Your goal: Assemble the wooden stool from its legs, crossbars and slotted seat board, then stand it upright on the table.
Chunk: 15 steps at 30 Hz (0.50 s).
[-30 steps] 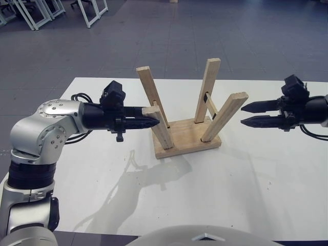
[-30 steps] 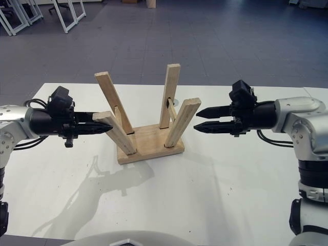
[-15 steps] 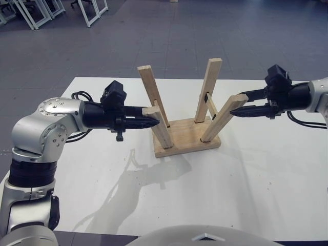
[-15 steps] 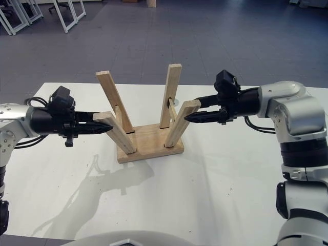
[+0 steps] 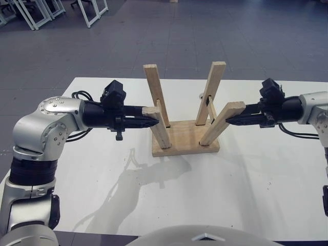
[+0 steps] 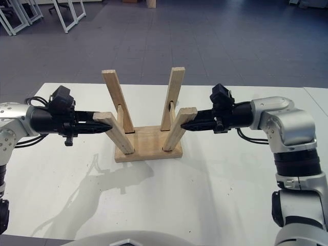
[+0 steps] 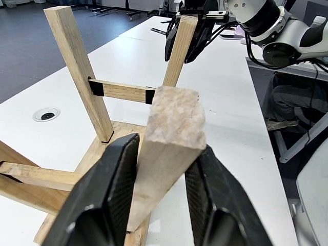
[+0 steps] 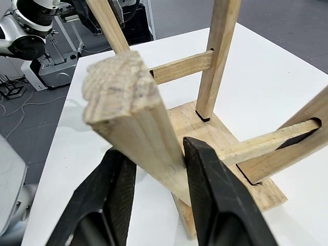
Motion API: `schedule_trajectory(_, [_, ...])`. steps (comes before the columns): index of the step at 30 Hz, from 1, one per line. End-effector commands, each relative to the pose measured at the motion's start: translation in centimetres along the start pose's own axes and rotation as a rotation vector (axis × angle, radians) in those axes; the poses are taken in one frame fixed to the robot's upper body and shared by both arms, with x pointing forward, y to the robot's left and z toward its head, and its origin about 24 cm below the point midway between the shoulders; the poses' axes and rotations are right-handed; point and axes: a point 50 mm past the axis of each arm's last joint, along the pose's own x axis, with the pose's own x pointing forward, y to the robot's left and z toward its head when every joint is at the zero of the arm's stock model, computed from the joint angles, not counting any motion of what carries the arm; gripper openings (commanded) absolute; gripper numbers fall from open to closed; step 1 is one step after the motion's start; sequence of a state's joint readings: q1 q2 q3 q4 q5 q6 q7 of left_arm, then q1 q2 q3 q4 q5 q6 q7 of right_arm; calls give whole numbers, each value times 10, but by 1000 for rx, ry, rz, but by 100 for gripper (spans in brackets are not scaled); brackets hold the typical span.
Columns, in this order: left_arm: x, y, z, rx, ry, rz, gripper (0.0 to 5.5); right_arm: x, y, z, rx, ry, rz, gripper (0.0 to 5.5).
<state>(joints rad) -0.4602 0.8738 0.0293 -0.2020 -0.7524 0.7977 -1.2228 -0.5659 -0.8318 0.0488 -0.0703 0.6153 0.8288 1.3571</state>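
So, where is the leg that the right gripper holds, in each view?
Left eye view: leg right of centre, leaning, its top in the right gripper.
Right eye view: leg just right of centre.
Left wrist view: leg far off, beyond the crossbar.
Right wrist view: leg close, between the fingers.
Landmark: seat board under the legs.

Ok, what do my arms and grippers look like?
The left arm and right arm have rounded silver-grey shells dotted with small screws, black forearms and looping black cables. The left gripper and right gripper each have two tapered black fingers and a black box atop the wrist.
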Motion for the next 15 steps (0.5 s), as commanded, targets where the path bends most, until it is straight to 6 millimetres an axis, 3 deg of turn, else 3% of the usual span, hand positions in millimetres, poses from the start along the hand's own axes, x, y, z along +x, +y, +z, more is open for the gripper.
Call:
schedule_trajectory(1, [0,-8,-10,-174,22,-45,136,11,25,1,99,-11,83,138])
schedule_trajectory(9, [4,-8,-21,-168,63,179,136,12,30,0,74,34,-141,138])
schedule_trajectory(15, [2,-22,-14,-274,-125,20,136,9,34,-13,174,126,-112,138])
